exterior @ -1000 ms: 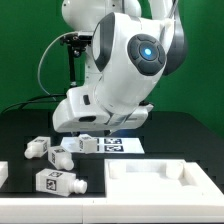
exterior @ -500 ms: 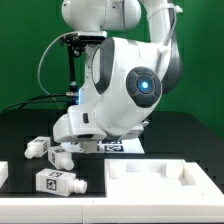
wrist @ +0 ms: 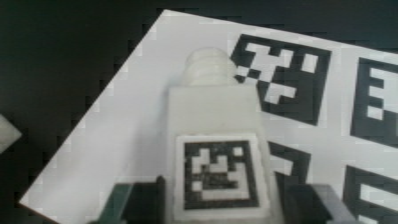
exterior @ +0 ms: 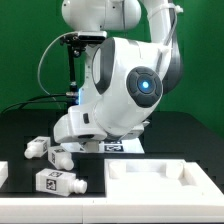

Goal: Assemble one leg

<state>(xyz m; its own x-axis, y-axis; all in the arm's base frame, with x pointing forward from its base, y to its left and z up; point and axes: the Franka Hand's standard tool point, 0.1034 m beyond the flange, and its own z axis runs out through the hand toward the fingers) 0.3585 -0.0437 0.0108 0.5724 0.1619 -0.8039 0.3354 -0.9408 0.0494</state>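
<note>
In the wrist view a white leg (wrist: 217, 120) with a black-and-white tag on its side lies lengthwise between my fingers, its narrower tip pointing away. My gripper (wrist: 222, 200) has a dark finger pressed against each long side of the leg, so it is shut on it, right over the marker board (wrist: 125, 130). In the exterior view the gripper (exterior: 88, 142) is low over the table and mostly hidden by the arm's body. The held leg barely shows there.
Three more tagged white legs lie on the black table at the exterior view's left: one (exterior: 57, 183) at the front, one (exterior: 37, 148) and one (exterior: 62, 158) behind it. The wide white rimmed panel (exterior: 160, 182) lies at the front right. The marker board (exterior: 122, 146) lies under the arm.
Since one second ago the arm has swung and dropped lower over the marker board to the leg. In the last half second my gripper has been closing on the leg.
</note>
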